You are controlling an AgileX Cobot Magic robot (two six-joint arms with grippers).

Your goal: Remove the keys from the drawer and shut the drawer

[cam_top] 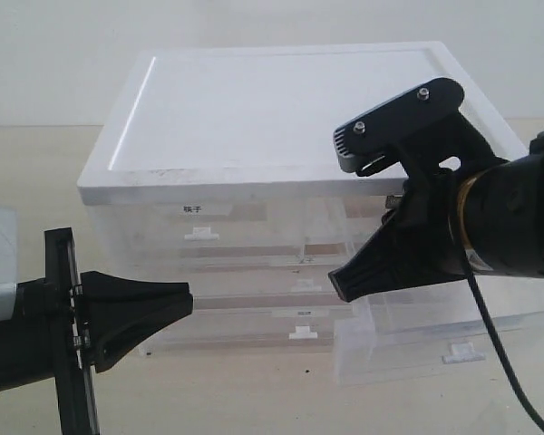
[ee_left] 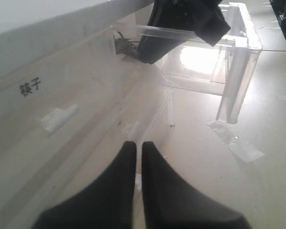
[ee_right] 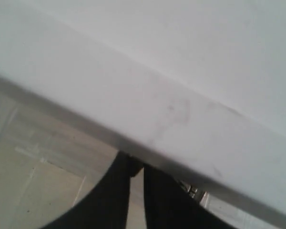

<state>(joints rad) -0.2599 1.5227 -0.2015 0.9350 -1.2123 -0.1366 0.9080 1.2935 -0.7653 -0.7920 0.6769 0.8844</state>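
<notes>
One right hand (cam_top: 342, 283), nearly shut, reaches inside drawer (ee_left: 240, 71).

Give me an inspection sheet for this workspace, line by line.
Surface: pale beige tabletop, matte.
Job's things: half-width translucent plastic drawer stands pulled out; keys show only as a small dark jagged shape inside it, identity uncertain.
Clutter: nothing seen.
Grippers: left gripper low before the white-topped translucent drawer cabinet, jaws shut; right gripper reaches into the drawer, jaws together, grip on keys not discernible.
Cables: black cable hangs from the right arm.
Surroundings: plain pale wall.
</notes>
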